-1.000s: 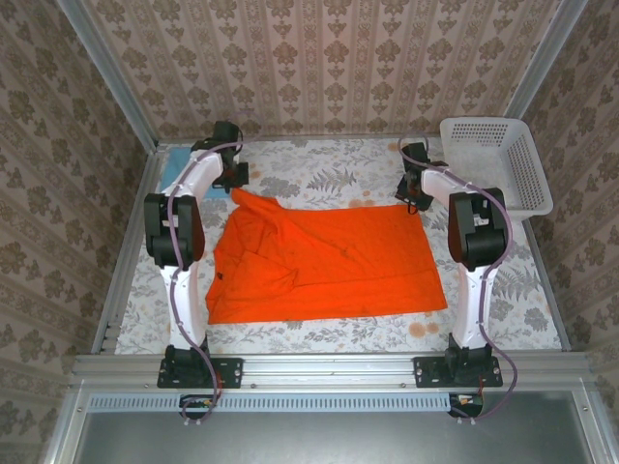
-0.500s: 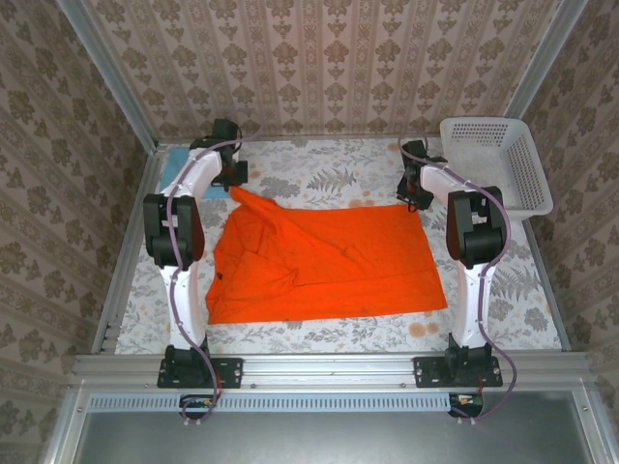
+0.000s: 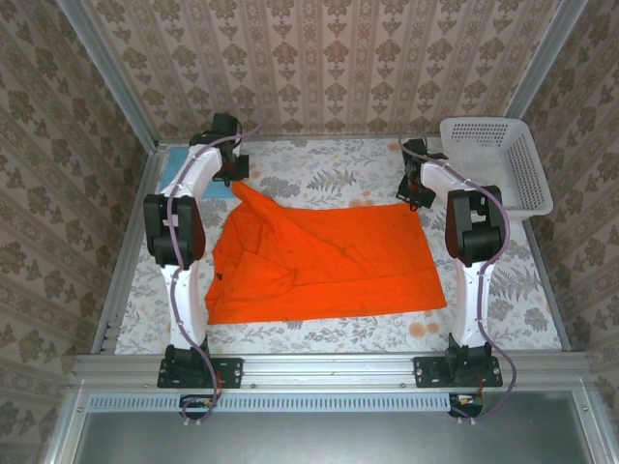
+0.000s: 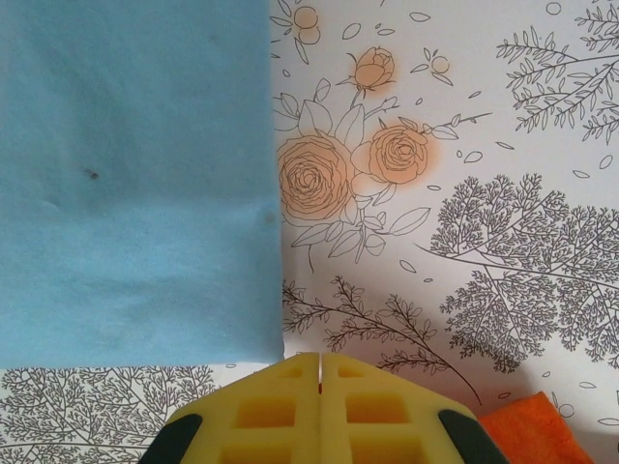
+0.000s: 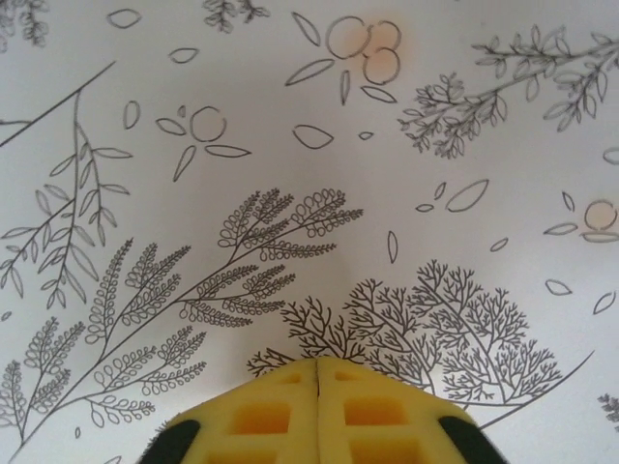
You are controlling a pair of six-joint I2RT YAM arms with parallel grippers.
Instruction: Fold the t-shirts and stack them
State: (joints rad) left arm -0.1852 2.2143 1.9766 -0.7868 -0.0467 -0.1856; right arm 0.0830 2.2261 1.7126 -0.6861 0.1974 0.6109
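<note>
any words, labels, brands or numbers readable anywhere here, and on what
None: no text can be read in any of the views.
orange t-shirt: plain cloth, no print.
blue t-shirt: plain, no label showing.
white basket: bare lattice, no marking.
table cover: only drawn flowers, leaves and trees, no lettering.

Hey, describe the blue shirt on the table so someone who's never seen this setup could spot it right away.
Start at the flower-print table and look to its far left corner, just beyond the left arm. The sky-blue t-shirt lies flat there, straight-edged. Its neighbour, the orange t-shirt spread across the middle, is far bigger and bright; this one is small and pale.
</note>
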